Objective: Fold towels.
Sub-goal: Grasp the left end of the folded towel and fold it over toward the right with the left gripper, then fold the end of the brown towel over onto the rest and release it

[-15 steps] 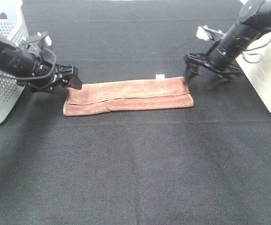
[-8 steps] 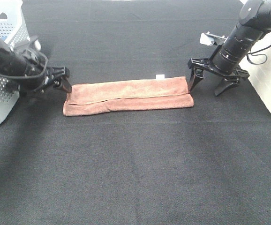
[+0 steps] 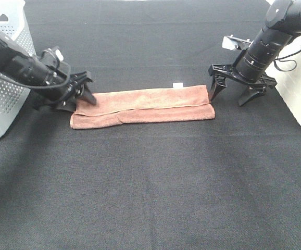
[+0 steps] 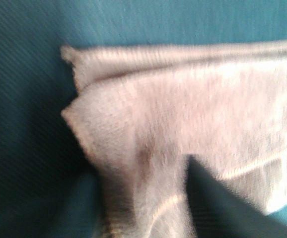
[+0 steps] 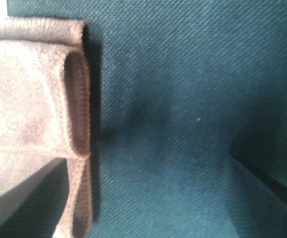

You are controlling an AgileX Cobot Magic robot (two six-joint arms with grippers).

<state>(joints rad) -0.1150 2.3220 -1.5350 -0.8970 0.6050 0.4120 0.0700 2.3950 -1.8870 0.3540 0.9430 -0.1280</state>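
The reddish-brown microfibre towel (image 3: pixel 145 105), folded into a long narrow strip, lies flat on the black fabric table (image 3: pixel 150 182). The left gripper (image 3: pixel 88 89) is at its left end, jaws apart, with one finger over the cloth. The right gripper (image 3: pixel 228 98) is at the right end, jaws wide apart, with one finger just beside the towel's edge.

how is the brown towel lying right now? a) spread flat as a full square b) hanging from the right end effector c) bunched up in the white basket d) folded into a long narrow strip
d: the towel lies on the black table as a long narrow strip, its layered edges visible.
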